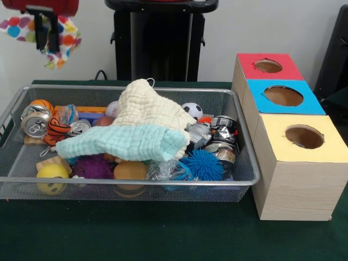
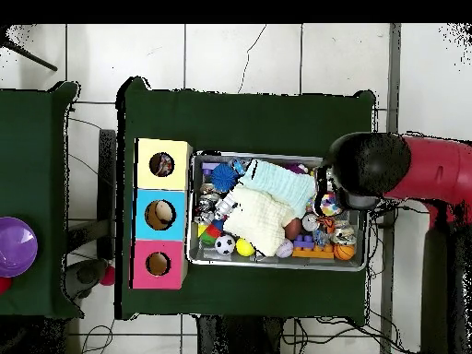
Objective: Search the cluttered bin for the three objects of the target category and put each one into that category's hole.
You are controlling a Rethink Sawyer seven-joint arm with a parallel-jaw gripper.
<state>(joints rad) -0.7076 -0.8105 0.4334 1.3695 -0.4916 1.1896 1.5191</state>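
My gripper [image 1: 47, 39] hangs high above the left end of the wire mesh bin [image 1: 130, 180]. It is shut on a white fabric scrap with coloured polka dots [image 1: 68, 41], which droops on both sides of the fingers. In the overhead view the arm [image 2: 378, 166] hides the gripper, and the scrap [image 2: 328, 205] peeks out under it at the bin's right end [image 2: 277, 261]. The yellow-topped box's round hole [image 1: 304, 136] is at the near right, far from the gripper; it also shows in the overhead view [image 2: 161, 164]. No other patterned scraps show in the bin.
A cream waffle cloth [image 1: 147, 106] and a mint-green cloth [image 1: 119, 144] cover the bin's middle. Cans [image 1: 35, 125], balls and a blue spiky ball [image 1: 205, 165] lie around them. The blue-topped box [image 1: 283, 96] and red-topped box [image 1: 268, 66] stand behind the yellow one.
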